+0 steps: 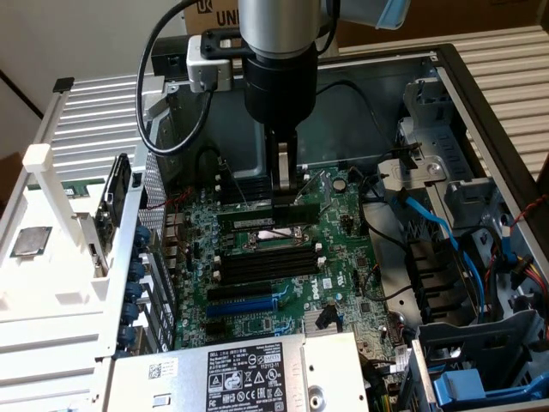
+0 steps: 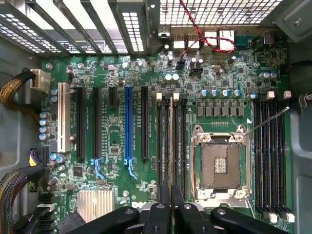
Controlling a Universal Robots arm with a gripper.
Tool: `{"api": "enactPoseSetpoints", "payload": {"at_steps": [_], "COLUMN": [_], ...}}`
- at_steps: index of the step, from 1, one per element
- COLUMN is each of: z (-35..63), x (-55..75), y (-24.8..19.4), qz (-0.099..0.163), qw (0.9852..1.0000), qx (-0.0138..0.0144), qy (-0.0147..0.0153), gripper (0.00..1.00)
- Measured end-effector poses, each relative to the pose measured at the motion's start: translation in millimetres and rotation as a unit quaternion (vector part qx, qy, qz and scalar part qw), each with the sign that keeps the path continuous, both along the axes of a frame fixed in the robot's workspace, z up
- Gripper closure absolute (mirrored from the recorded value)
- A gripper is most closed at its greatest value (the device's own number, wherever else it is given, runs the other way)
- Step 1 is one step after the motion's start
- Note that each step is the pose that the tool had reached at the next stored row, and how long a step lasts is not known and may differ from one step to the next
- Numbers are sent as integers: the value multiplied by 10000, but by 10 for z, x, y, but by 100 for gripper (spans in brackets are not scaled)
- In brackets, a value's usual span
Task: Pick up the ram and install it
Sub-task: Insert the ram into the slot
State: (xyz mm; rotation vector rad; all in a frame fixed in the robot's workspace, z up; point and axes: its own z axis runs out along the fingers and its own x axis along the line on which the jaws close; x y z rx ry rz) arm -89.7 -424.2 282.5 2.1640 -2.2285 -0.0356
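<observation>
We are looking into an open metal computer case [image 1: 480, 112], and it is holding a green motherboard [image 1: 343, 257] studded with small round capacitors. Near the board's middle the square CPU socket [image 2: 214, 165] is sitting in a shiny steel frame, its dark contact field showing. Two banks of four long black memory slots [image 2: 270, 156] with white end clips are flanking the socket, one bank on each side. The end effector [image 2: 170, 204] is pinching the ram [image 2: 170, 146] between its two black fingers [image 2: 160, 214]. The thin, flat stick is standing on edge in line with the bank just beside the socket, and we cannot tell whether it is seated. In the exterior view its pale label strip is facing us, right beside the socket. Farther from the socket, beyond that bank, one blue slot [image 2: 128, 122], one white slot [image 2: 62, 117] and several black ones are lying parallel. A ribbed silver heat sink [image 2: 95, 202] is sitting near them. Blue cables [image 1: 426, 221] are running through the case, well apart from the socket.
</observation>
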Motion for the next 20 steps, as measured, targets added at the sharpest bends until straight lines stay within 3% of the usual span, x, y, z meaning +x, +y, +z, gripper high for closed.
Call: {"api": "enactPoseSetpoints", "payload": {"at_steps": [11, 12, 14, 15, 17, 18, 19, 20], "z": [1, 0, -2, -11, -18, -45, -50, -82], "x": [-1, 0, -2, -7, -9, -43, -44, -61], "y": [0, -90, -127, -127, -125, -102, -88, -44], "qz": [0, -3, -4, -1, -1, 2, 2, 3], "qw": [10000, 9998, 9998, 9998, 9998, 9998, 9998, 9998], "qx": [6, 175, 178, 169, 149, 83, 72, 20], "qy": [0, -2, -6, -113, -151, -206, -207, -208], "gripper": [87, 87, 87, 87, 87, 87, 87, 87]}}
